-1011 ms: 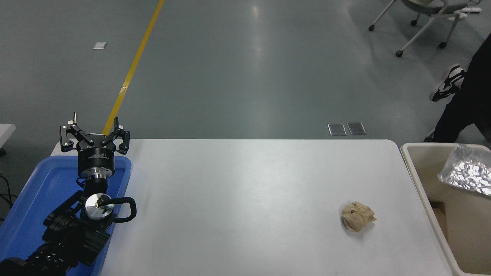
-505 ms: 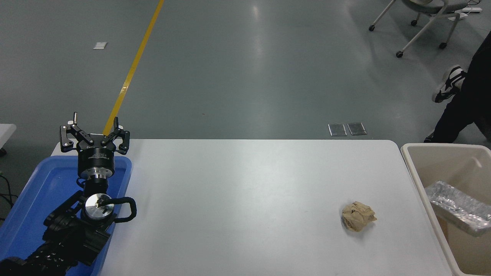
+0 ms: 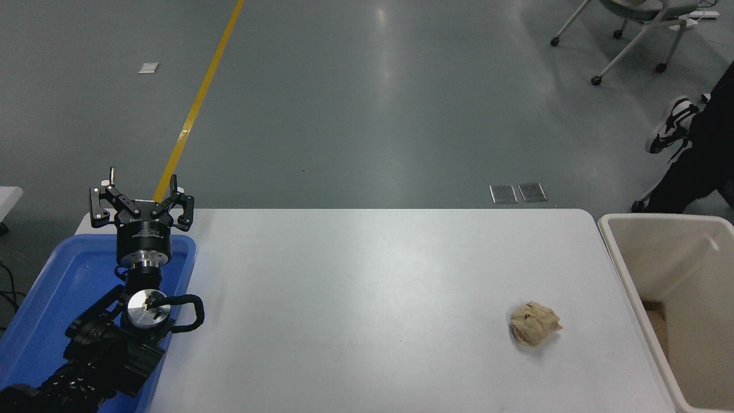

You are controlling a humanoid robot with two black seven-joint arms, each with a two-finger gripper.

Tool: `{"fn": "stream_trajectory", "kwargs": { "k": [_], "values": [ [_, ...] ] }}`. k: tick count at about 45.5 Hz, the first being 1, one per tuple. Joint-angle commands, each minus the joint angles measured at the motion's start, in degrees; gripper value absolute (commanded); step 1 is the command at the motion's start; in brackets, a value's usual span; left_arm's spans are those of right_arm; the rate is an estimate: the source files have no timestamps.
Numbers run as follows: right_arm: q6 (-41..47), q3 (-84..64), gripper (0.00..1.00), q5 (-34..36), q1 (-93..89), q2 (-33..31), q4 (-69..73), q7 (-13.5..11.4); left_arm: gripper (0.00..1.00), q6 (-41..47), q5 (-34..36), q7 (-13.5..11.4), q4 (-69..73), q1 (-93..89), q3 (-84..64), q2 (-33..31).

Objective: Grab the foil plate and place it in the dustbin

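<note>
Right now my left arm reaches in from the lower left corner and stretches away from me over the blue tray, its wrist straight and the silver joint cap facing up. At its end my left gripper points toward the far edge of the white table, held above the tray's far rim, its black fingers spread wide apart and gripping nothing. My right arm does not show anywhere, so I can say nothing of its pose or its grip. On the right part of the table, well apart from my left gripper, lies a crumpled brown paper ball, alone on the bare surface and near the table's right edge. Just beside that edge stands the beige dustbin, its thick rim running close along the table's side and its deep pale walls open toward me. I cannot see the foil plate in it or anywhere else; only a brown patch shows low against the bin's near wall. Beyond the bin, a person's dark leg and a black-and-white shoe are on the grey floor.
</note>
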Motion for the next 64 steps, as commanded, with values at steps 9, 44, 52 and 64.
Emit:
{"fn": "stream_trajectory", "kwargs": {
  "k": [9, 44, 52, 64],
  "values": [
    [31.79, -10.19, 1.0, 0.18, 33.48, 9.02, 15.62, -0.54, 0.99, 0.02, 0.07, -0.02, 0.0, 0.06, 0.0, -0.01],
    [36.99, -29.72, 1.0, 32.44, 55.91, 33.99, 32.15, -3.88, 0.99, 0.1, -0.1, -0.19, 0.09, 0.06, 0.0, -0.01],
    [36.99, -29.98, 1.0, 38.78, 57.84, 40.14, 31.98, -4.67, 0.99, 0.1, -0.1, -0.19, 0.09, 0.06, 0.0, -0.01],
    [36.99, -29.9, 1.0, 43.35, 58.9, 43.75, 32.06, -4.67, 0.99, 0.1, -0.1, -0.19, 0.09, 0.06, 0.0, -0.01]
  ]
}}
